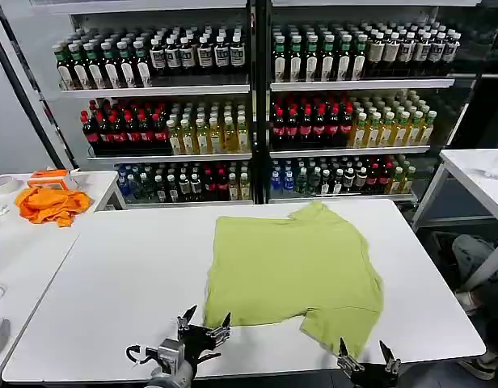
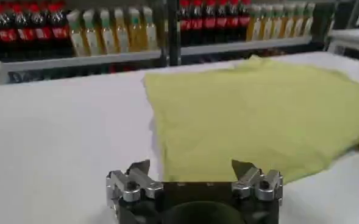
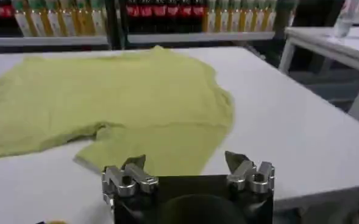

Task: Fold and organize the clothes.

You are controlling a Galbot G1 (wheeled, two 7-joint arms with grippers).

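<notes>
Head view: yellow-green T-shirt point(image 1: 293, 271) is spread flat on the desk point(image 1: 111, 275). Left tool point(image 1: 204, 326) and right tool point(image 1: 366, 356), both open and empty, are poised at the shirt's near edge. Folding unstarted; near hem corner and sleeve end judged next to be gripped.

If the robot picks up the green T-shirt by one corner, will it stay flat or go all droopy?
Probably droopy: the T-shirt lies limp with soft wrinkles along its edge, so it would likely hang and sag. It looks thin, so likely light. On the smooth white table it may slide or bunch if pushed. Both open hands, left and right, hover near its front edge.
</notes>
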